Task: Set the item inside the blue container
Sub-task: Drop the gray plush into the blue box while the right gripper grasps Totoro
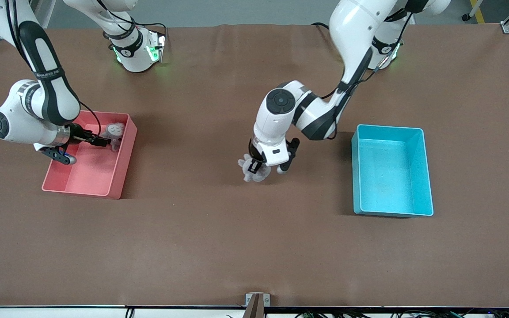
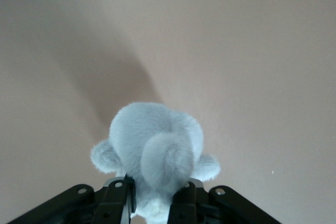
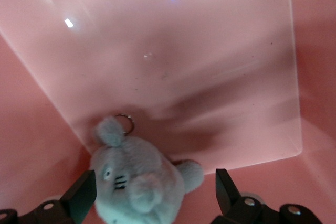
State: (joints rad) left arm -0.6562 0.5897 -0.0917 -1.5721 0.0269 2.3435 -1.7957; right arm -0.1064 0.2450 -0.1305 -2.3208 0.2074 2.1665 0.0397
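Gripping fluffy grey plush toy (image 2: pixel 155 153) (left claw (image 1: pixel 259 169)).

Two arms, both bent low

Left gripper (image 1: pixel 261 169) at frame centre, fingers clamped; right gripper (image 1: pixel 104 143) at middle left, fingers (image 3: pixel 81 198) spread wide.

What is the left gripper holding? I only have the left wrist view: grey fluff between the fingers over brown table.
Observer: A grey plush toy. The front view shows the left gripper shut on it over mid-table, not yet over the blue container, which sits toward the left arm's end.
Operator: Anything in that container?
Observer: Nothing visible inside in the front view.
Operator: Where is the right arm?
Observer: The right gripper is in the pink bin, fingers open either side of a second grey plush with a small metal ring by its ear.
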